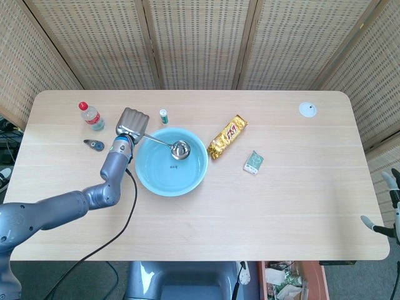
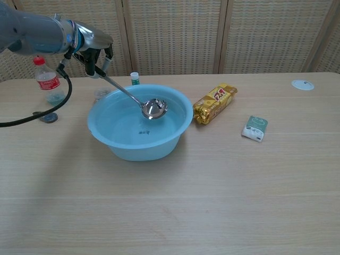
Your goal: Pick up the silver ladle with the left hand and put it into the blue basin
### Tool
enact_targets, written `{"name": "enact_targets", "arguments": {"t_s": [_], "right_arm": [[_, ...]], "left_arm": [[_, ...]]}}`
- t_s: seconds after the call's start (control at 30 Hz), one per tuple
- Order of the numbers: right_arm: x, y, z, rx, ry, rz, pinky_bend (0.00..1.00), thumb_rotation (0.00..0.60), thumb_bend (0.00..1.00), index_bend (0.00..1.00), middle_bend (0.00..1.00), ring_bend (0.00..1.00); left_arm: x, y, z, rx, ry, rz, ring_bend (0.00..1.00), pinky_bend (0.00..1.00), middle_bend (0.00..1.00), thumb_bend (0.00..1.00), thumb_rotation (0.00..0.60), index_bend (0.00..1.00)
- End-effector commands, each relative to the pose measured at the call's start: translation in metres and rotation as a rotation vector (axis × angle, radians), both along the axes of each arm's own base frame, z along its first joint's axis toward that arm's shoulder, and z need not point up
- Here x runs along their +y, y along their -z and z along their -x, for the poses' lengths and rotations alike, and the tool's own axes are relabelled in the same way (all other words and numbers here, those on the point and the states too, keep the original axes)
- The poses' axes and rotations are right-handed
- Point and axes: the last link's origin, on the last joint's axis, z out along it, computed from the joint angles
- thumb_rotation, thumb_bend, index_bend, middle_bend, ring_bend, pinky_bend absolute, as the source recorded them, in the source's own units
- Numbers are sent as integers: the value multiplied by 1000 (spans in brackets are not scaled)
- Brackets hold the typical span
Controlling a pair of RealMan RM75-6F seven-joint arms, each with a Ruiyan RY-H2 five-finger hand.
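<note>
Wicker screens back the desk. My left hand (image 2: 94, 57) grips the silver ladle (image 2: 133, 94) by its handle end, its long axis slanting down toward the blue basin (image 2: 114, 146) centre, bowl hanging inside near the far rim.

Hidden and cut-off parts around the basin and the frame edges

In the head view the left hand (image 1: 132, 120) covers the ladle (image 1: 180, 149) handle's end, so its fingers' grip cannot be made out. In the chest view the left arm runs off the left edge and partly screens the bottle (image 2: 47, 81), while the blue basin (image 2: 181, 123) rim hides the lower part of the small white vial (image 2: 135, 78) behind it. The right hand (image 1: 389, 203) is cropped at the head view's right edge. Print on the green packet (image 1: 253, 162) is too small to read.
</note>
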Motion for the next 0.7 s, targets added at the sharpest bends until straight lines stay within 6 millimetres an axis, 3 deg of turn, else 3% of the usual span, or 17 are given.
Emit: {"name": "enact_targets", "arguments": {"t_s": [0.03, 0.7], "right_arm": [[0, 0, 0, -1, 1, -2, 0, 600, 0, 0, 0, 0], [2, -5, 1, -27, -8, 0, 0, 600, 0, 0, 0, 0]], "left_arm": [[0, 5, -2, 29, 15, 2, 988, 1000, 1000, 695, 600, 977], [-17, 23, -13, 150, 136, 10, 989, 1000, 1000, 696, 600, 977]]}}
